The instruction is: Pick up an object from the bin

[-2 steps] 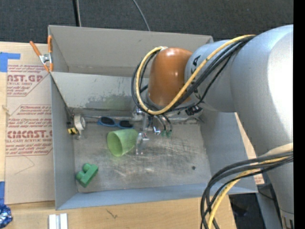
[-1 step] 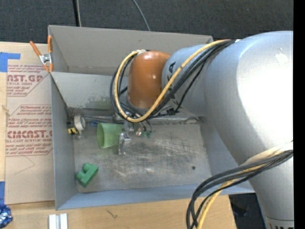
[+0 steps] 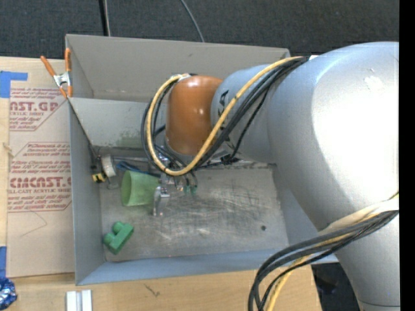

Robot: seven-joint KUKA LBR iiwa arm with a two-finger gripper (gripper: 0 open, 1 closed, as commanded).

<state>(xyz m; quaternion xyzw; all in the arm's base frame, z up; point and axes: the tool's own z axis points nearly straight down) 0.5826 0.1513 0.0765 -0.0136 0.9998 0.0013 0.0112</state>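
Pincer [image 3: 158, 203] sits low in the bin [image 3: 227, 212], just right of a pale green cup [image 3: 137, 188] lying on its side, probably lined up to take it. Whether the pincer is released or clenched cannot be told. A green block [image 3: 118, 234] lies below-left of the cup.

The pincer [image 3: 159, 203] hangs just beside a pale green cup [image 3: 136, 188].

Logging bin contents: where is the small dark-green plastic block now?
The small dark-green plastic block lies near the grey metal bin's lower-left corner in the camera view, below the pale green plastic cup.
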